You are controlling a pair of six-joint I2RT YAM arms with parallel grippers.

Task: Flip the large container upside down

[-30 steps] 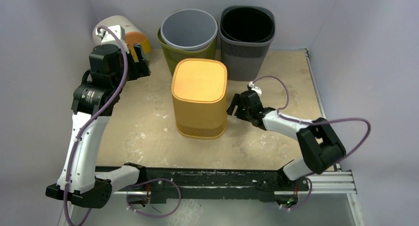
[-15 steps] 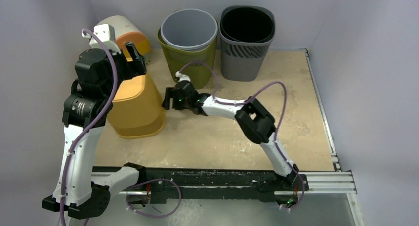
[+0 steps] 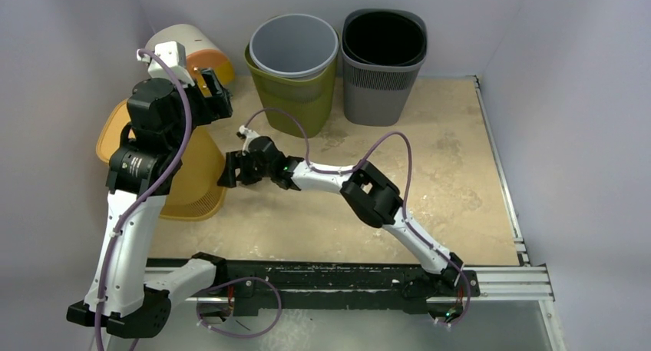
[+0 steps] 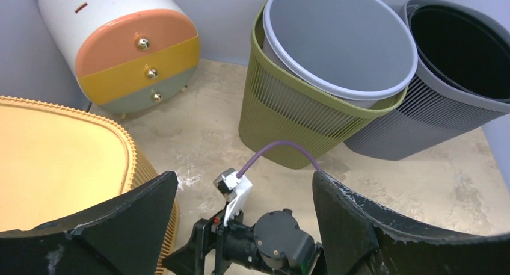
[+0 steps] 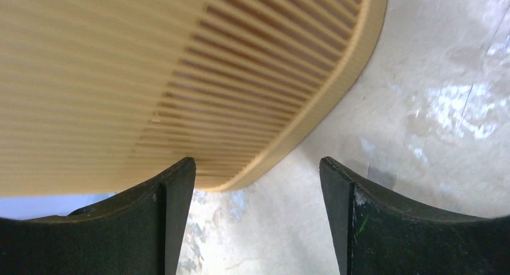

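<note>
Yellow large container [image 3: 196, 174] stands upside down, already flipped.
Left jaws and right jaws are spread, empty; next, the right jaws should probably draw back.

Left arm [image 3: 127, 228]: rises steeply from base at near-left corner, wrist bent forward at top. Left gripper [image 3: 217, 97]: jaws spread wide, nothing between them, tilted forward and down. Right arm [image 3: 399, 220]: reaches low and far across to left, elbow raised mid-span. Right gripper [image 3: 229, 171]: faces left, jaws apart, clamping nothing.
</note>
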